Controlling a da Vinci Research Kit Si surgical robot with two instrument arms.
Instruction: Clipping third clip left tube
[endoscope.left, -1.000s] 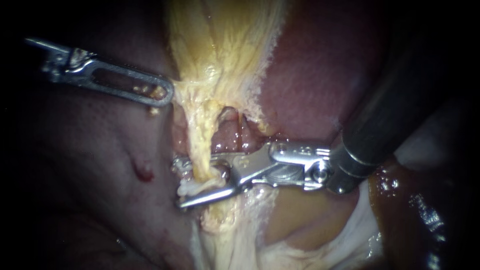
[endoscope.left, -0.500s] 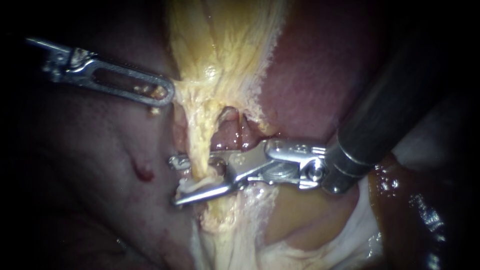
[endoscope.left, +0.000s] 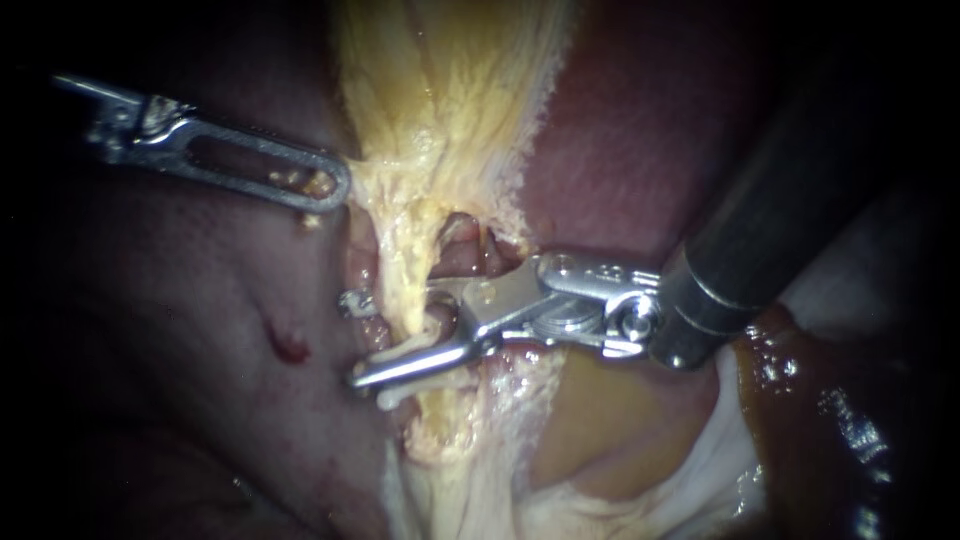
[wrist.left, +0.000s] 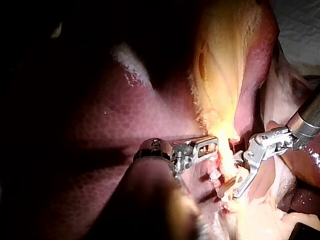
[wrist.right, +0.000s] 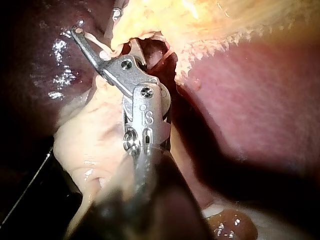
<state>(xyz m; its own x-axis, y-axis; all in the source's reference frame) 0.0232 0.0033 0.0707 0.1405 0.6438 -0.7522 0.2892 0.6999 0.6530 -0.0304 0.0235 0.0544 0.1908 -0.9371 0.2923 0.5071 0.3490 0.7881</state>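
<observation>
The left tube is a pale yellow strand running down from the yellowish tissue. My right instrument comes in from the right, its jaws open and astride this tube, one on each side. A white clip shows just under its lower jaw. My left instrument reaches in from the left, its slotted jaws shut on the edge of the yellowish tissue. The left wrist view has the left jaws beside the tube, the right jaws opposite. In the right wrist view the jaws stand apart.
Dark red liver lies behind and right of the tubes. A small red mark sits on the tissue left of the tube. Pale fatty tissue lies below the right instrument's dark shaft.
My right instrument has moved a little up along the left tube, jaws still apart. The white clip now shows below its lower jaw. The left instrument has held still.
</observation>
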